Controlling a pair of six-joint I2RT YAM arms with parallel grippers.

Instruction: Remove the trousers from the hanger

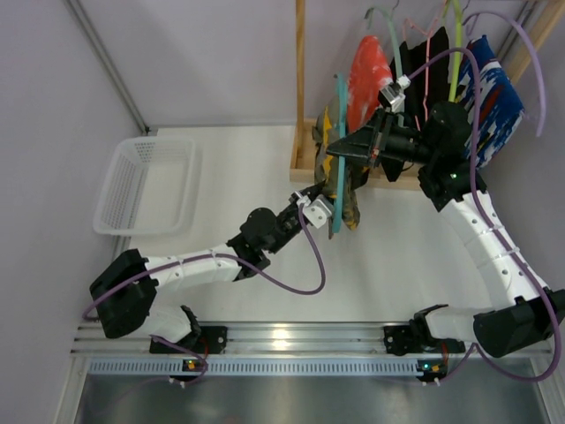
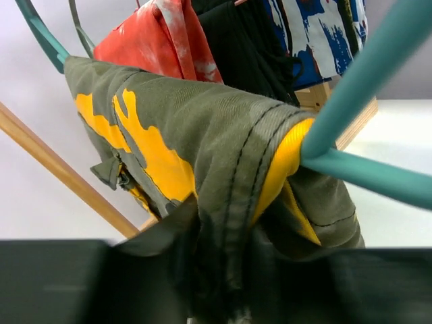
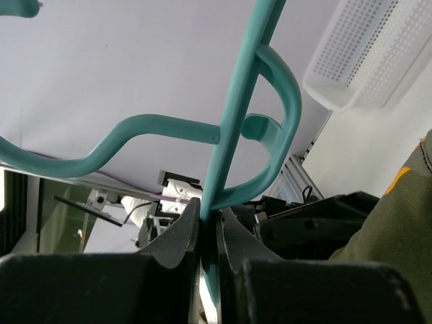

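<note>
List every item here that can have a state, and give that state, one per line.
teal hanger: clamped by right gripper
right gripper: shut on the hanger
camouflage trousers: draped over the hanger bar
left gripper: closing on a trouser fold
red-orange garment: hanging on the rack
black garment: hanging on the rack

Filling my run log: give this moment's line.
right pincer: shut on teal plastic hanger | left pincer: at green-yellow camouflage cloth trousers, grip unclear | removal: not done
</note>
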